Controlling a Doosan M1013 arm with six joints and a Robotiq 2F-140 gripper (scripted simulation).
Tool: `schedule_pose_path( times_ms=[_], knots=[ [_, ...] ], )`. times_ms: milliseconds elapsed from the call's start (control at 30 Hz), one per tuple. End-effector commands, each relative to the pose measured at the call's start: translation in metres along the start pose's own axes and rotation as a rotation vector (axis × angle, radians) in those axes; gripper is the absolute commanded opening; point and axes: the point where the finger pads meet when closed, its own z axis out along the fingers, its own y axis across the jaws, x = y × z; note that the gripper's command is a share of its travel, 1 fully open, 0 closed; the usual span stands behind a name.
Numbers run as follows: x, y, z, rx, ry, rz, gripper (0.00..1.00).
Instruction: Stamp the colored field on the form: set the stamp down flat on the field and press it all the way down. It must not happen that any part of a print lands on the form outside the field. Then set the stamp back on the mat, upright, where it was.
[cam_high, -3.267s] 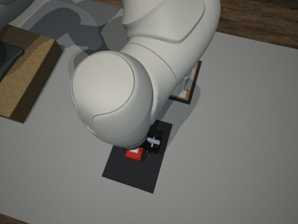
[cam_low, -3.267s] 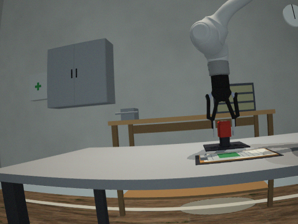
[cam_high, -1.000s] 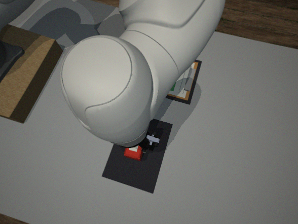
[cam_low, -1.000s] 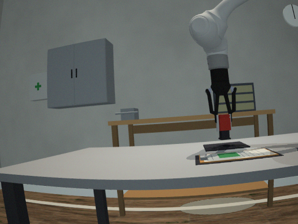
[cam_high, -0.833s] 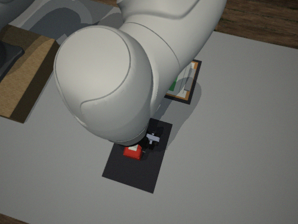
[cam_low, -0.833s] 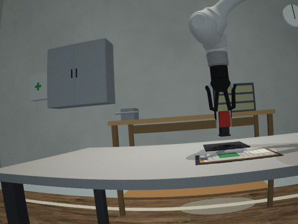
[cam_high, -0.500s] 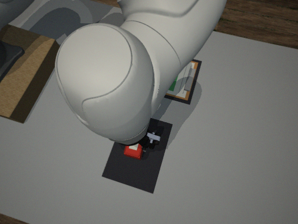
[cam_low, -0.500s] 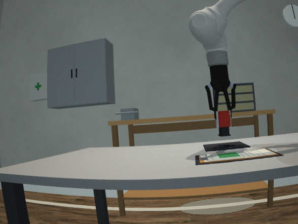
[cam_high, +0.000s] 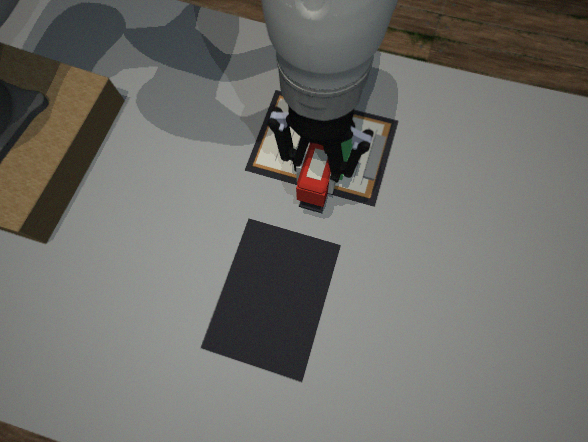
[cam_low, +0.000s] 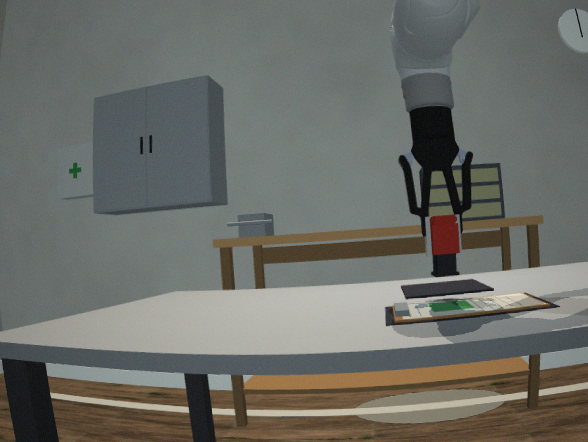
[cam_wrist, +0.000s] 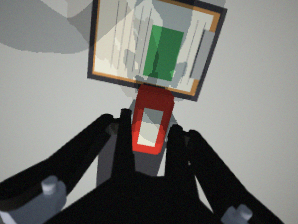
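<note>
My gripper (cam_high: 320, 170) is shut on the red stamp (cam_high: 313, 182) and holds it upright in the air, well above the table. In the side view the stamp (cam_low: 444, 242) hangs with its dark base down, above the far edge of the form (cam_low: 470, 306). The form (cam_high: 322, 150) is a paper sheet on a dark clipboard with a green field (cam_low: 451, 305). In the wrist view the stamp (cam_wrist: 151, 122) sits between my fingers, just short of the form, and the green field (cam_wrist: 163, 52) lies beyond it. The dark mat (cam_high: 272, 297) lies bare on the table.
A wooden box (cam_high: 45, 145) stands at the table's left side. In the side view a wooden bench (cam_low: 375, 240) with a grey container stands behind the table, and a grey cabinet (cam_low: 157, 145) hangs on the wall.
</note>
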Motion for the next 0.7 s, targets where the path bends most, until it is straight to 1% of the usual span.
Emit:
schedule_pose_path(
  times_ms=[0,67,667],
  knots=[
    [0.07,0.004,0.0,0.0,-0.01,0.01,0.16],
    [0.097,0.005,0.0,0.0,-0.01,0.01,0.16],
    [0.103,0.007,0.001,0.0,-0.01,0.01,0.16]
  ],
)
